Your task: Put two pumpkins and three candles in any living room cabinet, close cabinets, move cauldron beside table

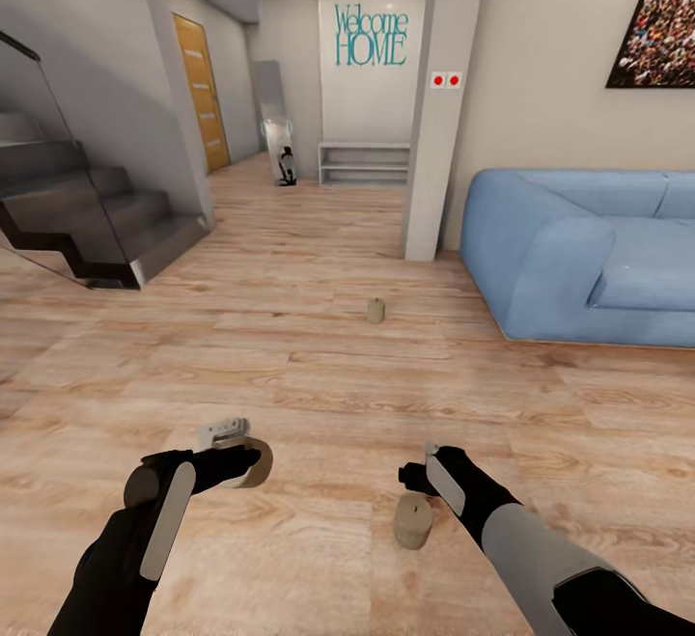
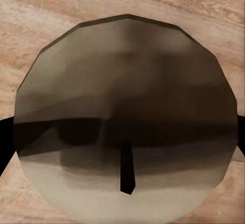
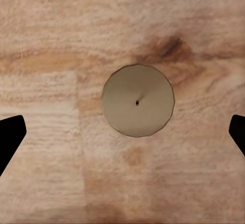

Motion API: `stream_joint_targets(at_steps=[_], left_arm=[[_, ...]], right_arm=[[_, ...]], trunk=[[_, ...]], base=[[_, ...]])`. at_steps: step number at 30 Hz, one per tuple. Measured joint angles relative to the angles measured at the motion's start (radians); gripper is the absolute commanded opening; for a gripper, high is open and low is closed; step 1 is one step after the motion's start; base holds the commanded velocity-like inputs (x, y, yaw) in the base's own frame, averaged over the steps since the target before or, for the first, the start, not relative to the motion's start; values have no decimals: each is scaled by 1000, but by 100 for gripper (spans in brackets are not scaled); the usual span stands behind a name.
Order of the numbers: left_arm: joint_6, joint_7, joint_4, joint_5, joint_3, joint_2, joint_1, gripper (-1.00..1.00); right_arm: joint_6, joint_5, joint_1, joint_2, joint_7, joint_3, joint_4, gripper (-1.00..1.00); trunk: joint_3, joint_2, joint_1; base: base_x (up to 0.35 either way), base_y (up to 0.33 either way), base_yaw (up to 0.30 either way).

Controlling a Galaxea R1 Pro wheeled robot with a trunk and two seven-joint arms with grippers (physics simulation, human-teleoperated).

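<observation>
Three short tan candles are in view, two of them on the wooden floor. My left gripper [image 1: 235, 459] is shut on one candle [image 1: 253, 463]; in the left wrist view this candle [image 2: 127, 112] is very close, with black fingers [image 2: 4, 137] at its sides. A second candle [image 1: 413, 522] stands on the floor just below my right gripper [image 1: 418, 475]. The right wrist view looks straight down on this candle [image 3: 138, 100], with my right gripper [image 3: 122, 132] open and its fingers apart on either side above it. The third candle [image 1: 375, 310] stands farther ahead, mid-floor.
A blue sofa [image 1: 579, 250] fills the right side. A white pillar [image 1: 439, 134] stands ahead, with dark stairs [image 1: 87, 221] at the left. A hallway beyond holds a low white shelf [image 1: 364, 163] and a wooden door [image 1: 203, 86].
</observation>
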Motion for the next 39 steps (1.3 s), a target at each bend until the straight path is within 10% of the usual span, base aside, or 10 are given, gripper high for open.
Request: stream_joint_targets(at_steps=[12, 39], left_arm=[[0, 0, 1, 1, -1, 0, 0, -100], [0, 0, 1, 2, -2, 0, 0, -100]], right_arm=[[-43, 9, 0, 2, 0, 0, 34, 100], [-65, 11, 0, 8, 0, 4, 36, 100]], trunk=[[-46, -3, 5], [-47, -3, 5]], base=[[0, 0, 0], [91, 0, 0]])
